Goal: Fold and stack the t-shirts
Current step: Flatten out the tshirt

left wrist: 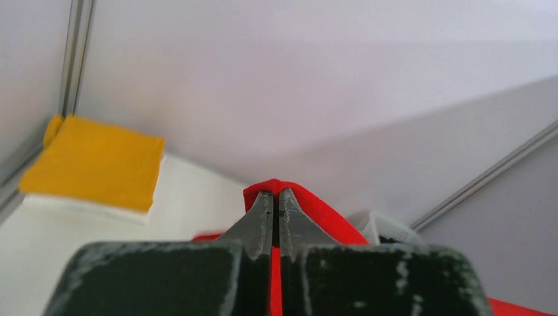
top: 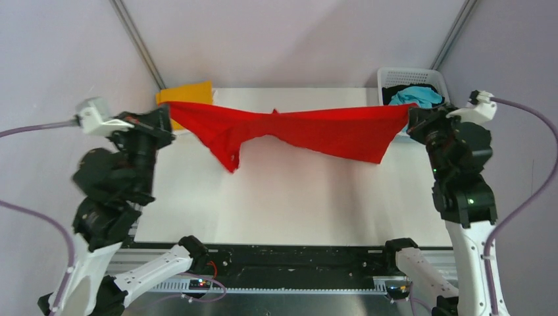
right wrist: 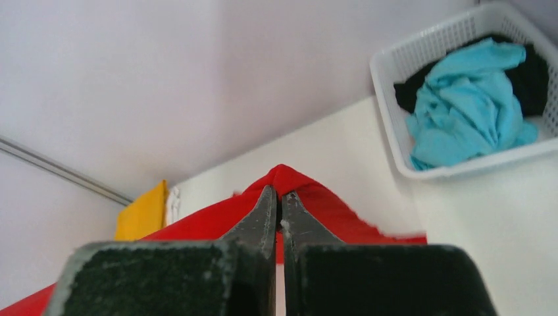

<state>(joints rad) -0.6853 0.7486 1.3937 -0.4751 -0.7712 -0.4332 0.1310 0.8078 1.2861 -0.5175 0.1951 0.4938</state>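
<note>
Nearby: I saw a folded orange-yellow t-shirt (top: 187,93) at the far left corner of the table (top: 296,197). It lay on a folded white t-shirt (left wrist: 85,207), whose edge showed beneath it in the left wrist view.
In the way: the red t-shirt (top: 309,128) hung as a band across the far part of the table, in front of its back edge. In the top view its left end overlapped the near corner of the orange-yellow pile, and I could not tell whether they touched.
Basket: a white lattice basket (top: 411,74) stood at the far right corner, just behind the right arm's wrist.
Basket contents: a crumpled turquoise t-shirt (right wrist: 467,99) lay on top of a black t-shirt (right wrist: 533,72), both inside the walls.
Red t-shirt: it was held up over the table, with its top edge stretched nearly level between the two arms. A longer flap sagged left of the middle and a wide panel drooped on the right.
Left gripper (left wrist: 276,197): the jaws were pinched together on a fold of red cloth at the shirt's left end.
Right gripper (right wrist: 279,194): the jaws were likewise pressed tight on red cloth at the right end.
</note>
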